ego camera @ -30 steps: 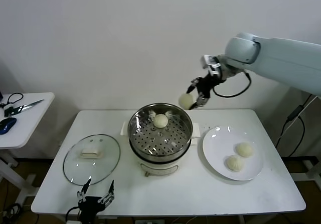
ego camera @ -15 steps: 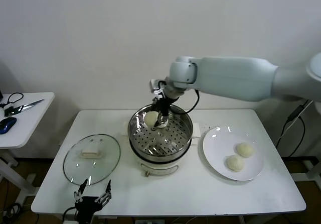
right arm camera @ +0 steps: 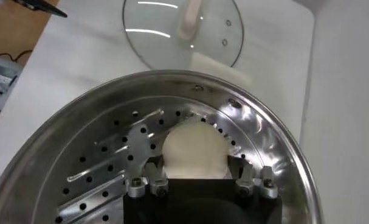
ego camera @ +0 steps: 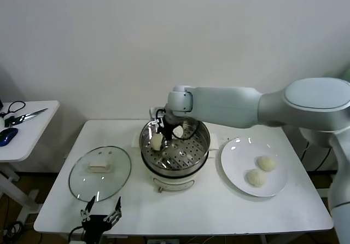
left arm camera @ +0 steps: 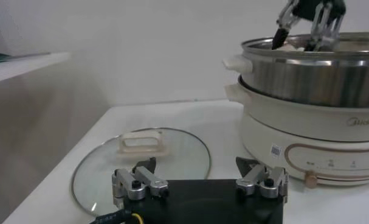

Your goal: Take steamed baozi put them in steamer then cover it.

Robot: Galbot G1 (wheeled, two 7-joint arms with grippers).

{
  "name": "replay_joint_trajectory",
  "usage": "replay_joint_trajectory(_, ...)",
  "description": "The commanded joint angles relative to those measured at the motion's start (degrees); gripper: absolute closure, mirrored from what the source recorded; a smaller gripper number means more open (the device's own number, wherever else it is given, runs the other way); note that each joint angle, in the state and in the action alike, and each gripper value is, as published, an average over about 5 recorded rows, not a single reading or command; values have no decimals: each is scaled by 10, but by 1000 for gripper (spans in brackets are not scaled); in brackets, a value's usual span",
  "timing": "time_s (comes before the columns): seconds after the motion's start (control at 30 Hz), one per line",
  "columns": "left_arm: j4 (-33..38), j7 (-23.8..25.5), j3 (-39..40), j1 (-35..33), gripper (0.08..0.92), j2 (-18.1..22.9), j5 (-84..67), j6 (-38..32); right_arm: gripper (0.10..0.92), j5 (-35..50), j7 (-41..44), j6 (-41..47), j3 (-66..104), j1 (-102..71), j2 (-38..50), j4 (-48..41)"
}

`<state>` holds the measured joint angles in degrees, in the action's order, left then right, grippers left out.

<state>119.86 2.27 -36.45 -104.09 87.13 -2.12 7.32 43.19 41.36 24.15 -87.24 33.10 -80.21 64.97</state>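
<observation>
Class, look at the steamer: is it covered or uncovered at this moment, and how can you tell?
Uncovered. The steamer basket stands open, while the glass lid lies flat on the table beside it.

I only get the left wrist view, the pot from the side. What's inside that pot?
Observer: The right gripper is low inside the steamer, with one baozi right at it.
Visitor: Any more in there?
Observer: A second baozi lies at the back of the perforated floor.
Visitor: How many are left outside?
Observer: Two more buns lie on a white plate, on the steamer's right.
</observation>
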Motion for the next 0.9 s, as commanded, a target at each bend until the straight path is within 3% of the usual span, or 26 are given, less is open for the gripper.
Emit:
replay_joint_trajectory(0.03,-1,0,0,0,177,0,0,0,292,-10,-5,1,8,-18,-9,-8)
replay_joint_trajectory(0.17,2,-1,0,-1,177,1,0,2,217,-9,19,-21,6,15,14,13)
replay_joint_trajectory(0.3,5,-1,2,-3,177,2,1,4,204,-12,70,-65,-1,73,69,33)
replay_joint_trajectory(0.57,13,-1,1,-7,177,4,2,8,202,-25,202,-144,-90,217,283,117)
replay_joint_trajectory(0.73,13,0,2,-3,177,4,1,11,203,-73,205,-152,-173,249,411,200)
replay_joint_trajectory(0.9,12,2,4,1,177,5,1,13,203,-152,173,-133,-178,174,502,234)
